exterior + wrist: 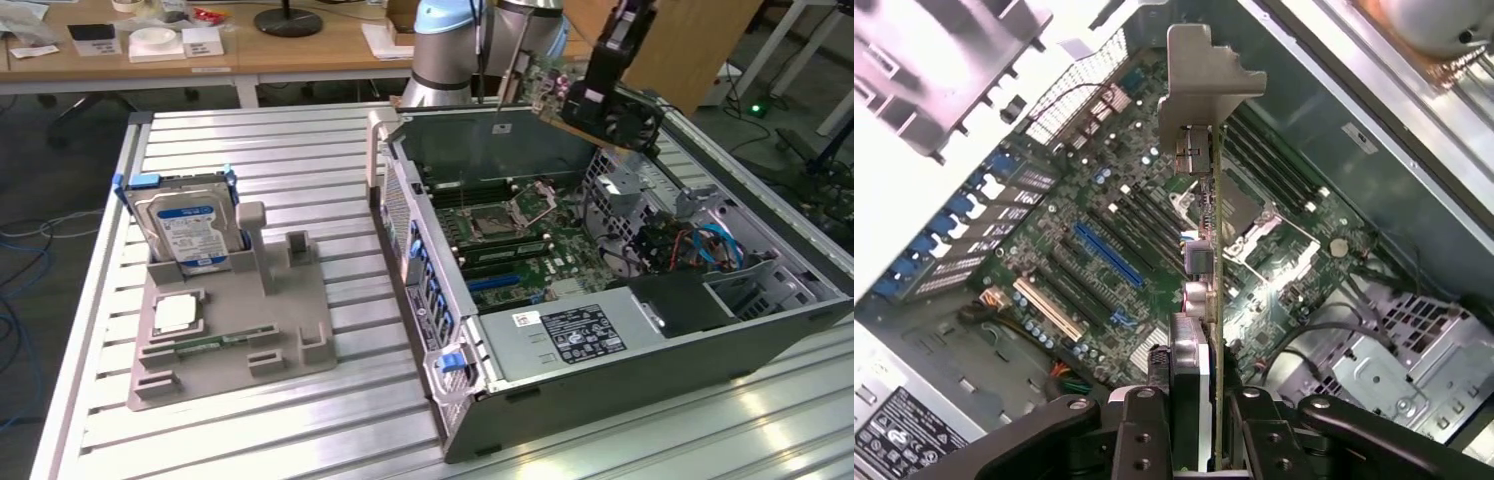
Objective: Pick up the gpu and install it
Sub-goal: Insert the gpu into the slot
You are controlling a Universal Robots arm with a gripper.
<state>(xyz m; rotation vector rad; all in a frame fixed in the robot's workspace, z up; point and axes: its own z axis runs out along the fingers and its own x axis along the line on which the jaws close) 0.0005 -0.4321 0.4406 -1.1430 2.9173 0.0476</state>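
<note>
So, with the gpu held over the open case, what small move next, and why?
Probably shift the gpu across toward the blue slot before lowering: the gripper is shut on it above the motherboard, and in the wrist view its edge lines up over the CPU socket, not that slot.

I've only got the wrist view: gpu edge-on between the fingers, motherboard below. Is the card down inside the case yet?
Observer: No. The gpu hangs in the gripper above the computer case's far wall, touching no slot.
Operator: Is it level?
Observer: Tilted; its lower edge slants down toward the exterior view's right.
Operator: What's outside the case?
Observer: A hard drive stands upright in a grey holder, at the exterior view's left.
</note>
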